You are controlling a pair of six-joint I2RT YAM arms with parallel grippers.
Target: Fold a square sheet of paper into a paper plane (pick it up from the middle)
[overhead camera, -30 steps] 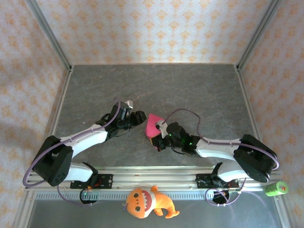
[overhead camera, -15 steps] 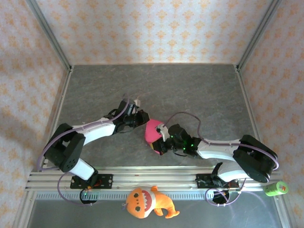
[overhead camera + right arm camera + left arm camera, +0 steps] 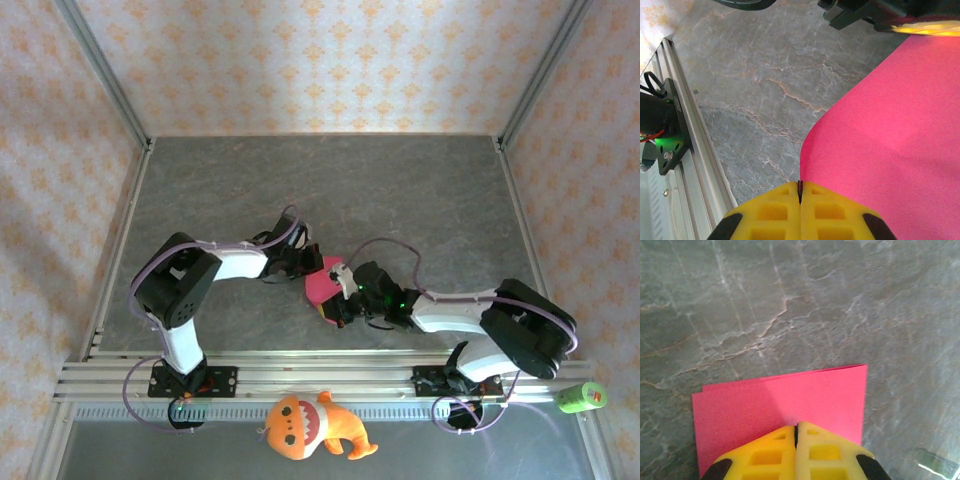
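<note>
Top external view: since a second ago we see the left arm swung in to the square sheet of paper (image 3: 322,284), mid-counter (image 3: 400,190) between both wrists. The left fingers (image 3: 772,452), apart then, are now pinched together on its near edge. The right fingers (image 3: 827,206) clamp the opposite edge as before. From above, the wrists cover the sheet's ends, and we cannot tell whether it lies flat.

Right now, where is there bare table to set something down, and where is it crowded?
The far half of the table, up to the back wall, is bare. The near middle is crowded: the left gripper and right gripper both pinch the pink paper there.
</note>
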